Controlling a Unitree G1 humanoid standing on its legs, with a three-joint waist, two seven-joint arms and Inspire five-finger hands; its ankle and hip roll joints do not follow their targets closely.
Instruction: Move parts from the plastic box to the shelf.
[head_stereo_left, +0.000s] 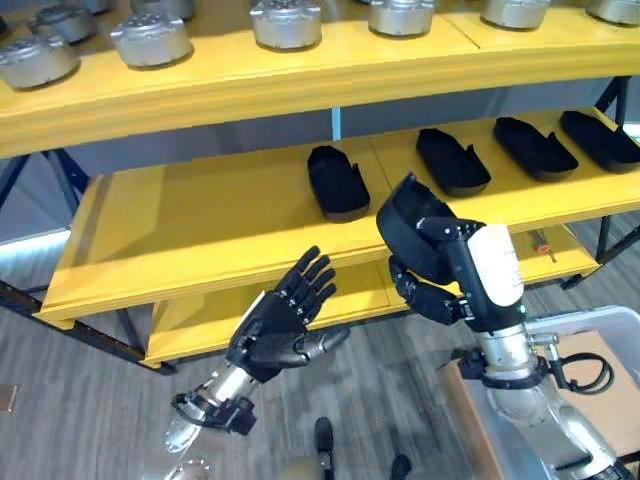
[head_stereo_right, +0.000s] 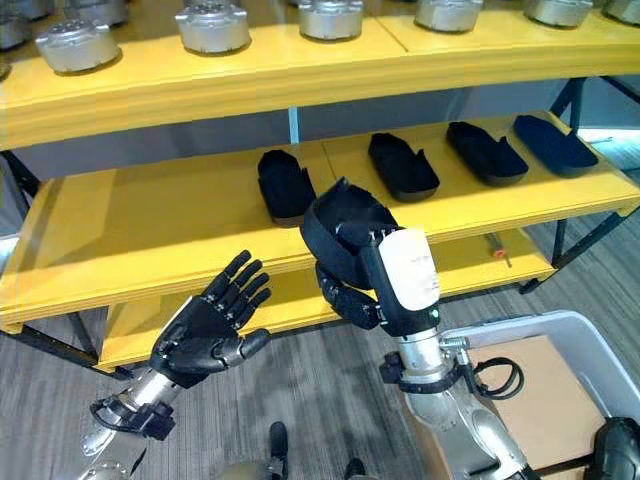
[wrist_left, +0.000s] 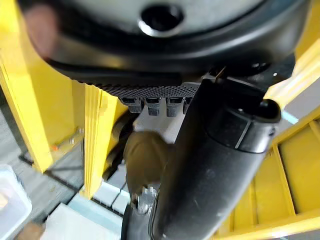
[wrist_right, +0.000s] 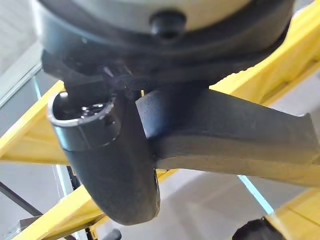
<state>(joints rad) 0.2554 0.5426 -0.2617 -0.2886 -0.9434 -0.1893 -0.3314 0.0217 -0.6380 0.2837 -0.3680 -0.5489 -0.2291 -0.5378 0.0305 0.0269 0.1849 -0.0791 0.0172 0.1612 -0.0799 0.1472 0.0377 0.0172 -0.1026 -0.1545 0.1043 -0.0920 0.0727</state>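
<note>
A yellow shelf unit (head_stereo_left: 200, 230) stands across the scene. Its top board carries a row of round silver metal parts (head_stereo_left: 150, 38). On the far left of the middle board the surface is bare.

The left hand (head_stereo_left: 280, 325) hangs in front of the edge of the middle board, empty, with its fingers straight and spread and the thumb held out to the side.

Further right, on the middle board, a black part (head_stereo_left: 338, 180) lies flat, the first of a row of four alike; the other three (head_stereo_left: 452, 158) lie to its right, each apart from the next.

In front of that row the right hand (head_stereo_left: 432, 285) is raised, its fingers and thumb curled round another black part (head_stereo_left: 415, 225) of the same kind. This held part is tilted up on end, above the front edge of the middle board and not touching it. The right wrist view shows it pinched between the thumb and the fingers.

At the lower right, a corner of the pale plastic box (head_stereo_left: 600, 325) shows beside the right arm, with brown cardboard (head_stereo_left: 590, 395) lying inside it.
</note>
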